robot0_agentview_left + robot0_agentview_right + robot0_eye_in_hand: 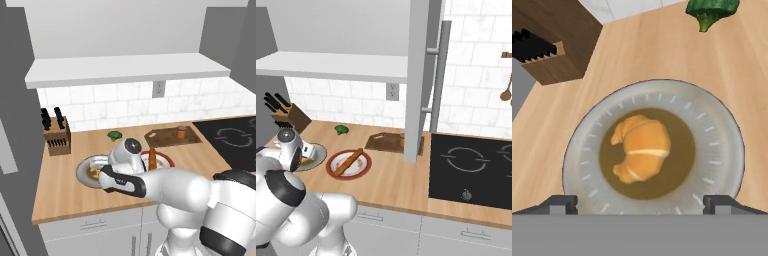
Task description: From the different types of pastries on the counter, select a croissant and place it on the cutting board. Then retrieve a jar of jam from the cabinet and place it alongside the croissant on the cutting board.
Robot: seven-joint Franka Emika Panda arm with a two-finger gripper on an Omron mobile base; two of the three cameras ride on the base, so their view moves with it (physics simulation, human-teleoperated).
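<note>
While the end effector (640,202) hangs directly over the croissant (641,148), its two dark fingertips stand spread wide apart with nothing between them. That pastry is a smooth, golden-orange crescent with a pale band across its middle, and it lies in the brown centre of a round grey plate (722,150) whose broad rim carries short radial ticks. This plate rests on the counter (65,190), a light-tan wooden surface with faint plank grain. Just beside it sits a red-rimmed plate (363,170) bearing a long, thin orange-brown stick pastry (348,161). Farther back lies the dark brown cutting board (165,136), oblong with slanted-off corners at its left end, and a small orange jar (181,132) stands on it. A blocky wooden knife block (56,136) and a knobbly green broccoli (115,135) stand near the tiled wall.
</note>
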